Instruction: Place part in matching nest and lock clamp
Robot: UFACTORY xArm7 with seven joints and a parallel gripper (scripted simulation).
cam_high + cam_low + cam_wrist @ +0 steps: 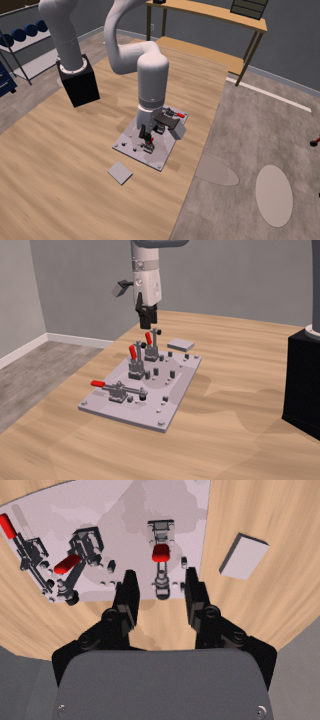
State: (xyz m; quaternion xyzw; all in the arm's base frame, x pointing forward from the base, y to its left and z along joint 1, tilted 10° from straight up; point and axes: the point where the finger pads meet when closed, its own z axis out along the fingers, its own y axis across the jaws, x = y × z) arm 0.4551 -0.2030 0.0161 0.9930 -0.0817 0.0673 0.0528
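tool point(148, 322): half open, holds nothing, up over far clamp point(151, 348)
part point(180, 344): flat on counter point(232, 374), beside fixture point(180, 395)
near clamp point(117, 391): handle lies flat

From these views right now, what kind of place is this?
Probably a workshop or robotics lab: a white robot arm over a grey fixture plate with red-handled toggle clamps, a wooden workbench, and a wooden shelf unit behind.
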